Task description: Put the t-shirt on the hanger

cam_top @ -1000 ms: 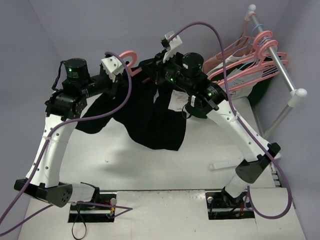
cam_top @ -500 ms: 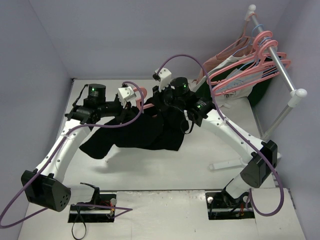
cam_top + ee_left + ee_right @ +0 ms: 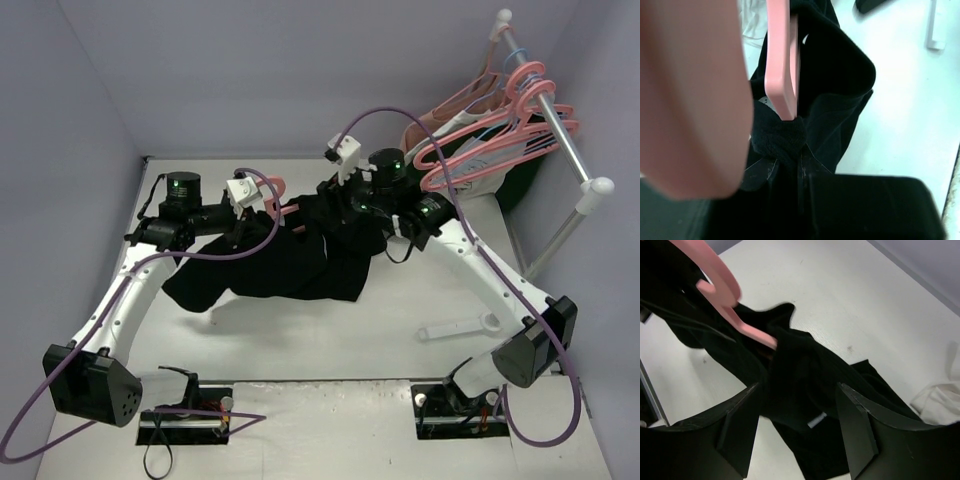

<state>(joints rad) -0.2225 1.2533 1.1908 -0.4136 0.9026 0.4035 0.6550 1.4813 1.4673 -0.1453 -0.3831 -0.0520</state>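
The black t-shirt [image 3: 290,270] hangs over the pink hanger [image 3: 290,207] above the table, its lower part drooping to the left. My left gripper [image 3: 266,208] is shut on the shirt beside the hanger [image 3: 782,65], where black fabric [image 3: 779,140] bunches right at its tips [image 3: 787,160]. My right gripper [image 3: 330,200] is open at the shirt's right side. In the right wrist view its fingers [image 3: 740,430] stand wide on both sides of the t-shirt [image 3: 805,390] without pinching it, and the hanger arm [image 3: 722,285] runs into the fabric at the upper left.
A clothes rack [image 3: 565,150] with several more pink hangers [image 3: 500,130] stands at the back right. The rack's white foot [image 3: 460,328] lies on the table near the right arm. A white garment [image 3: 940,395] lies at the right edge of the right wrist view.
Both arms came down and lowered the shirt and hanger toward the table. The right gripper opened and let go of the fabric. The left grip is unchanged.
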